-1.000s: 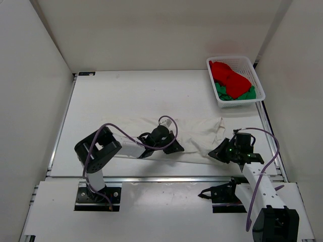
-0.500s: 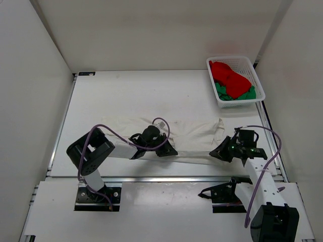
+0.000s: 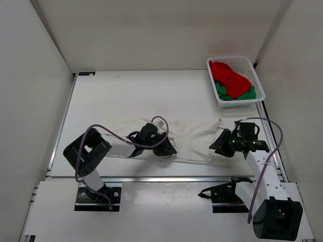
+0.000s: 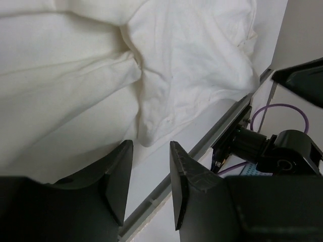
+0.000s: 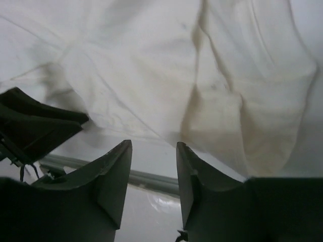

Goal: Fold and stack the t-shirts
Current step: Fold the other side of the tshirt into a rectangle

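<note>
My left gripper (image 4: 150, 171) and right gripper (image 5: 154, 171) hang spread, pinching nothing. The white shirt (image 3: 192, 138) lies in a long band, seemingly part-folded. The red shirt (image 3: 229, 75) and green shirt (image 3: 222, 92) wait in the basket (image 3: 229, 58).

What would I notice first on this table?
The red shirt, bright in the white basket at the far right corner, on top of a green shirt. Next, the long white shirt spread out nearer the front, with the left fingers and right fingers open at its edge.
</note>
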Controlling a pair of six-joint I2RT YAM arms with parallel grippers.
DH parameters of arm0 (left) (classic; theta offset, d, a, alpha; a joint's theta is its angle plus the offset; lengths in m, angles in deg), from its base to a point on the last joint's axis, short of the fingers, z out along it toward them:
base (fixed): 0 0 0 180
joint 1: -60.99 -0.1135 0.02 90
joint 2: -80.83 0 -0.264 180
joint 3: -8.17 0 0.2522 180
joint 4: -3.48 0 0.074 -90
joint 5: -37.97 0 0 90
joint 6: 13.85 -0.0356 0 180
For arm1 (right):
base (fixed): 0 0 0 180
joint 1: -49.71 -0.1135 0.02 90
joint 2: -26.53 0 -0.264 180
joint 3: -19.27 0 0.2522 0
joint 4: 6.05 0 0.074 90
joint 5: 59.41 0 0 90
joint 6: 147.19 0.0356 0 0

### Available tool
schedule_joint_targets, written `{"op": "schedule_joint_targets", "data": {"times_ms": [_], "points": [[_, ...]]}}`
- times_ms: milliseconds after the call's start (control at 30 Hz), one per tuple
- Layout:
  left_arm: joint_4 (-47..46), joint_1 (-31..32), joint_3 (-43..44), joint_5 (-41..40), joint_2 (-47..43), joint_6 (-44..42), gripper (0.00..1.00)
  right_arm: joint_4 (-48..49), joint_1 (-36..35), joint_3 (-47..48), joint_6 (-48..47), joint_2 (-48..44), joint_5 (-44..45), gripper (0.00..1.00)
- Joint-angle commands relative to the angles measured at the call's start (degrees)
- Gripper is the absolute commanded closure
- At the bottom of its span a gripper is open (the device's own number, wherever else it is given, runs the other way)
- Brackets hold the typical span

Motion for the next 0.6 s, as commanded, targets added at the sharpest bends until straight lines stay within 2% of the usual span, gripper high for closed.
{"op": "schedule_joint_targets", "data": {"times_ms": [0,33,100,167,333,567], "points": [[4.0,-0.8,3.4,-2.2,-5.2,-5.0,0.55,9.6,-2.9,7.1,0.3,2.6,5.8,0.62],[4.6,-1.3,4.6,-2.9,-6.0,-5.7,0.55,13.5,-3.2,7.5,-0.2,4.8,5.4,0.67],[4.3,-2.7,6.4,-3.3,-6.0,-6.0,0.55,20.8,-1.8,7.4,0.4,8.6,6.2,0.69],[4.8,-4.9,9.4,-3.9,-4.6,-6.7,0.53,27.9,1.2,6.8,1.4,12.0,5.8,0.70],[2.5,-13.4,14.6,-2.7,2.6,-6.2,0.53,40.4,5.1,6.8,2.8,21.0,13.2,0.66],[-1.4,-20.8,13.6,0.4,9.9,-3.6,0.55,53.8,9.9,4.7,6.2,31.0,2.1,0.64]]}}
